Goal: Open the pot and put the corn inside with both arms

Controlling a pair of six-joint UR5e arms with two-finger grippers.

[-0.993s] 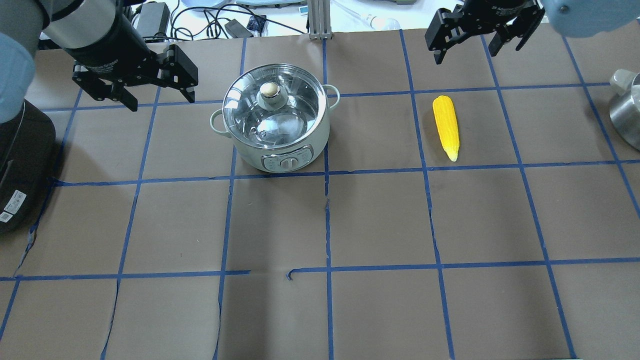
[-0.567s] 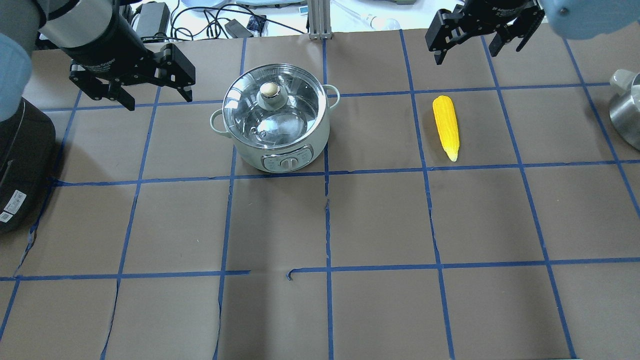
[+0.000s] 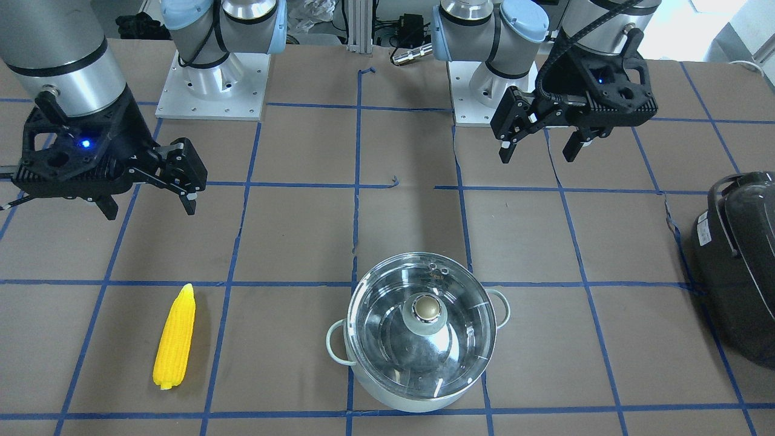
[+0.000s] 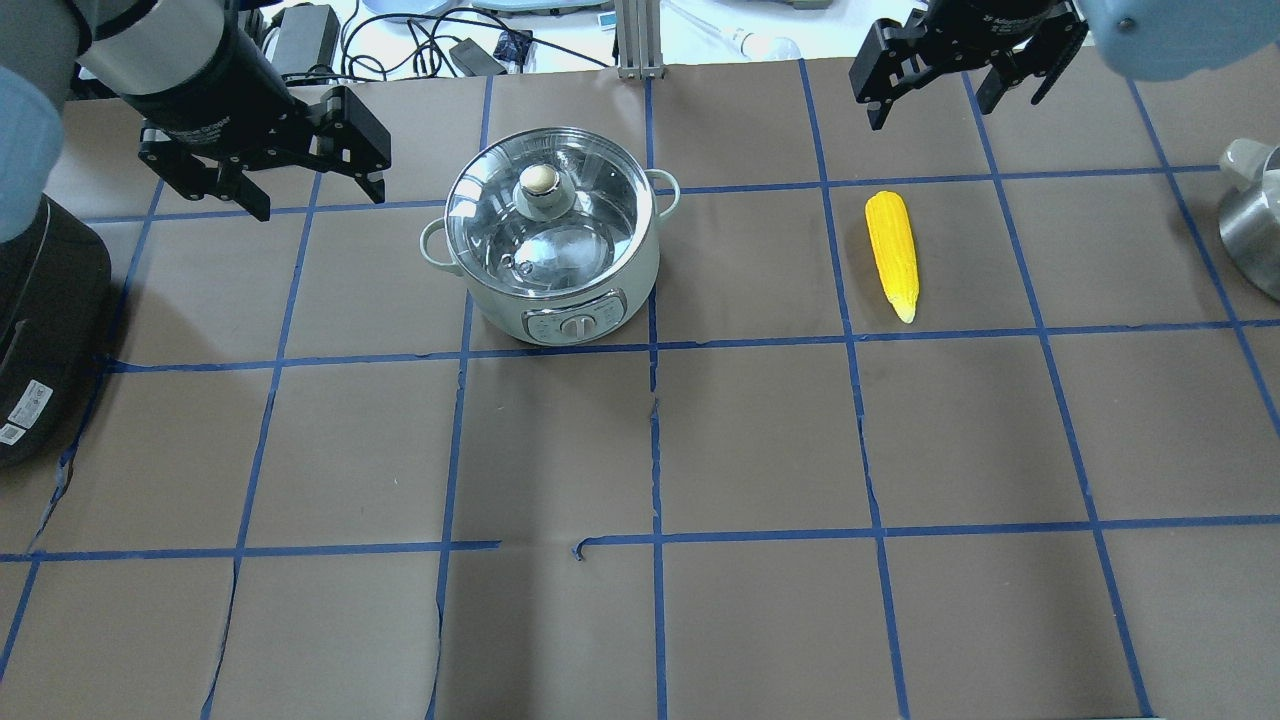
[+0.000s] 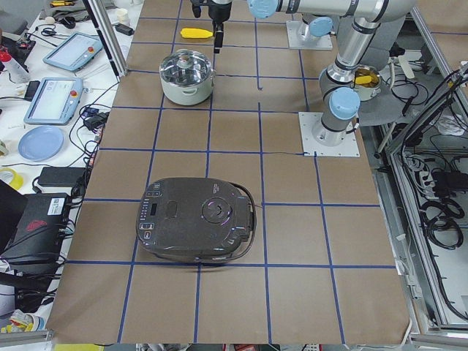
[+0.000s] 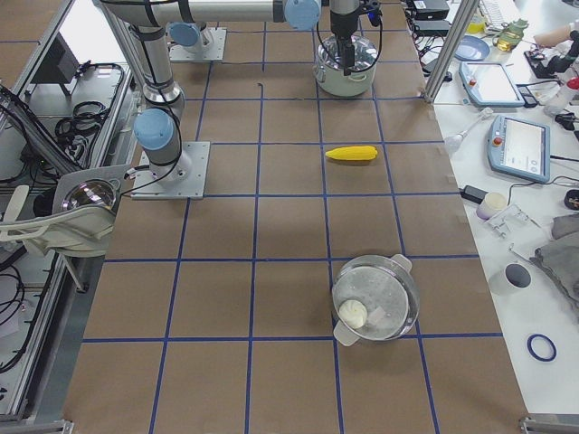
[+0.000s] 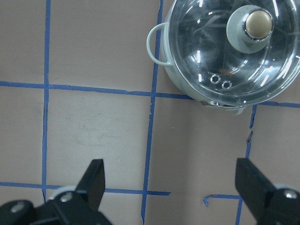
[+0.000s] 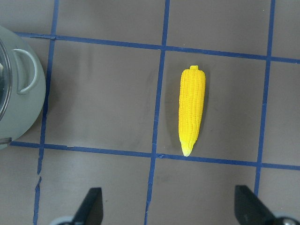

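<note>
The mint-green pot stands at the far centre-left with its glass lid on it and the brass knob on top. It also shows in the front view and in the left wrist view. The yellow corn lies flat to the pot's right, tip toward the robot, and shows in the right wrist view. My left gripper hangs open and empty above the table, left of the pot. My right gripper hangs open and empty above the table beyond the corn.
A large black appliance sits at the table's left edge. A second steel pot stands at the right edge. Cables and devices lie beyond the far edge. Blue tape lines grid the brown table.
My left gripper has hardly moved. My right gripper has hardly moved. The pot and the corn have not moved.
</note>
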